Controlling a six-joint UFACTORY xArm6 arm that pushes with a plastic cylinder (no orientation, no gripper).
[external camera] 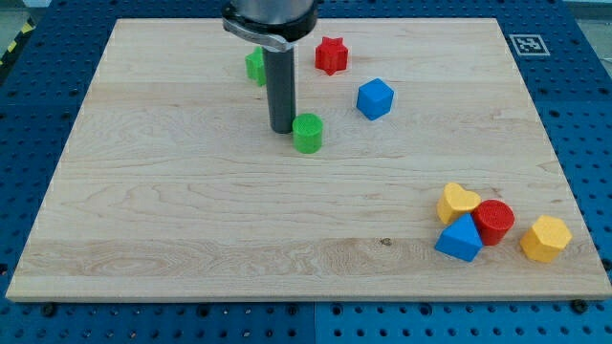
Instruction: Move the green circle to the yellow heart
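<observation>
The green circle (308,133) is a short green cylinder near the middle of the board, toward the view's top. My tip (281,129) stands right against its left side, touching or nearly touching it. The yellow heart (457,203) lies at the view's lower right, far from the green circle. It is packed together with a red cylinder (494,221) and a blue block (460,239).
A yellow hexagonal block (545,238) lies at the far lower right. A blue cube (375,98) sits right of the green circle and above it. A red star (331,55) and a second green block (255,65), partly behind the rod, lie near the top edge.
</observation>
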